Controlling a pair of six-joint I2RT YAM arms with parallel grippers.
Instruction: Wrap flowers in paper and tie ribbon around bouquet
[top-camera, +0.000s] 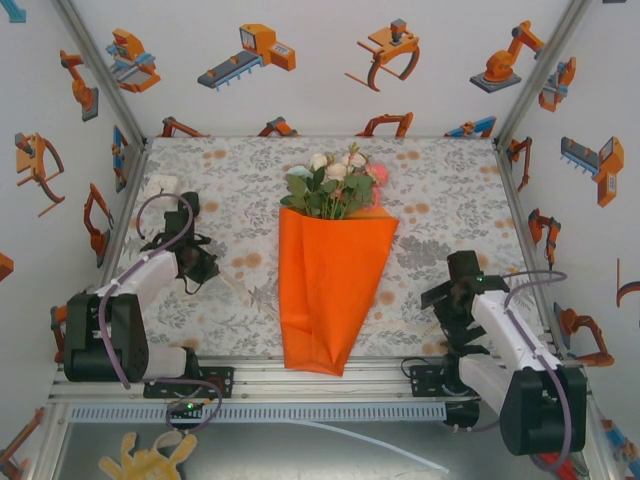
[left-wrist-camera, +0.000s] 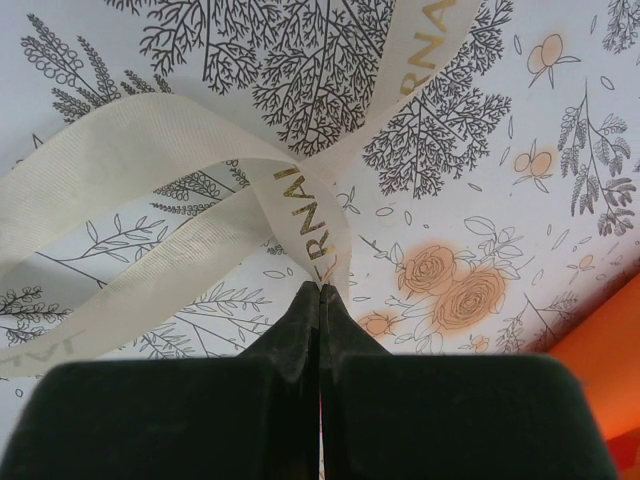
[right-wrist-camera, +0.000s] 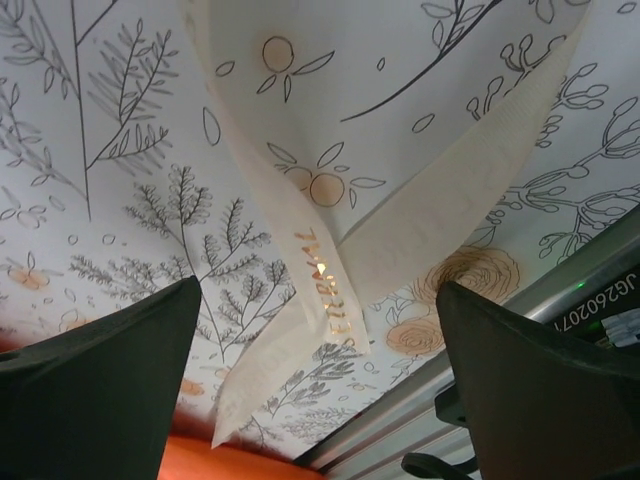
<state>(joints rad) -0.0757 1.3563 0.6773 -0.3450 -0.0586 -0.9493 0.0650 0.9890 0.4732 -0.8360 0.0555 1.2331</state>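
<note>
Left jaws are shut, pinching the cream ribbon (left-wrist-camera: 150, 150) at their tips, left of the bouquet (top-camera: 330, 285). The bouquet lies mid-bench (top-camera: 450, 195), blooms toward the far edge. Right jaws stand wide open near the front rail (right-wrist-camera: 470, 360), with ribbon between them, touching neither. Bare cloth flanks the bouquet.

Ribbed, translucent ribbon (left-wrist-camera: 120, 150), smooth matt paper (top-camera: 330, 290), printed cloth tablecloth (top-camera: 450, 200)

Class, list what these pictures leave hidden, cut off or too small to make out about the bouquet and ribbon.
- Flowers: top view, stems hidden inside the paper.
- Ribbon: left wrist view, runs off the left and top edges; top view, too thin to trace.
- Ribbon's gold lettering: left wrist view, cut off by the top edge.
</note>
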